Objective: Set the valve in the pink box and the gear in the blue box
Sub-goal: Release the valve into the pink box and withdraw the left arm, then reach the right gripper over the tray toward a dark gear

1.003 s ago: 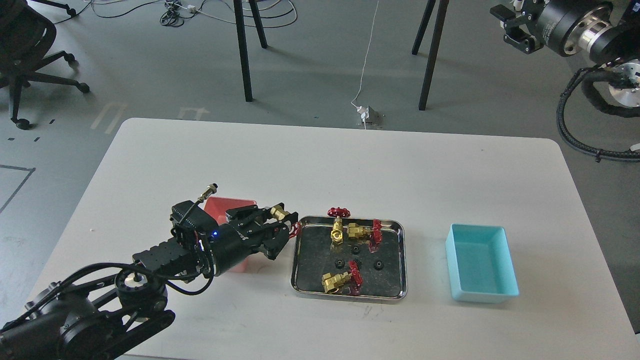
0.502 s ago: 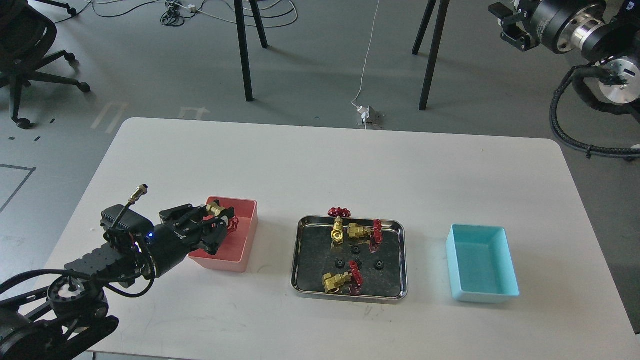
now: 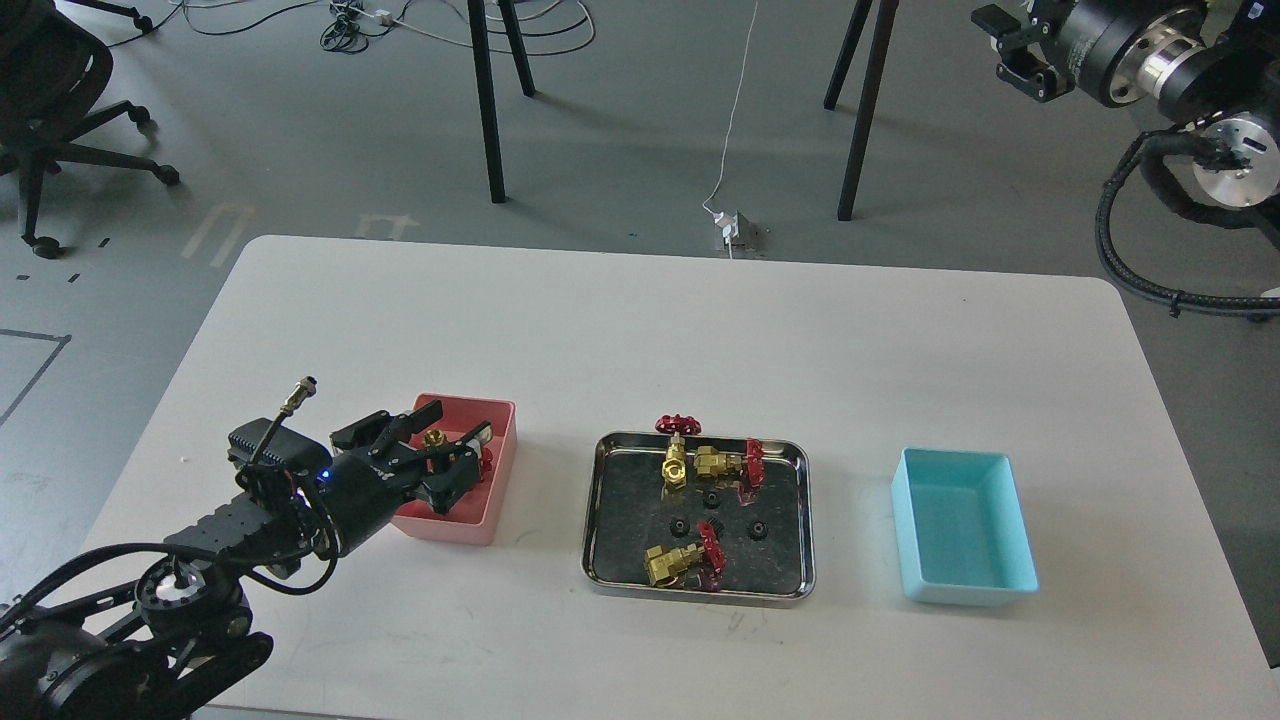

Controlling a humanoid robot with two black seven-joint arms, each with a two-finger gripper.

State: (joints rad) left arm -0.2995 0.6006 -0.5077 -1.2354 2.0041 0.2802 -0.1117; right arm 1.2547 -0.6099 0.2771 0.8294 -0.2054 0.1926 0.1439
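Observation:
My left gripper point(image 3: 432, 447) is open over the pink box point(image 3: 497, 478) at the table's left. A brass valve point(image 3: 436, 438) with a red handwheel lies in the box between the spread fingers, no longer gripped. Three more valves lie in the steel tray point(image 3: 592, 560): two at the back point(image 3: 675, 460) point(image 3: 722, 462) and one at the front point(image 3: 672, 563). Three black gears point(image 3: 711, 497) point(image 3: 680, 524) point(image 3: 758, 528) lie in the tray's middle. The blue box point(image 3: 965, 592) stands empty at the right. My right gripper point(image 3: 1008, 45) is open, raised off the table at the top right.
The white table point(image 3: 640, 330) bears only the two boxes and the tray. Behind the table are black stand legs point(image 3: 487, 110), cables on the floor and an office chair point(image 3: 50, 110) at the far left.
My left gripper carried a valve left from the tray's edge to over the pink box, then opened and let it go into the box. The right arm shifted slightly.

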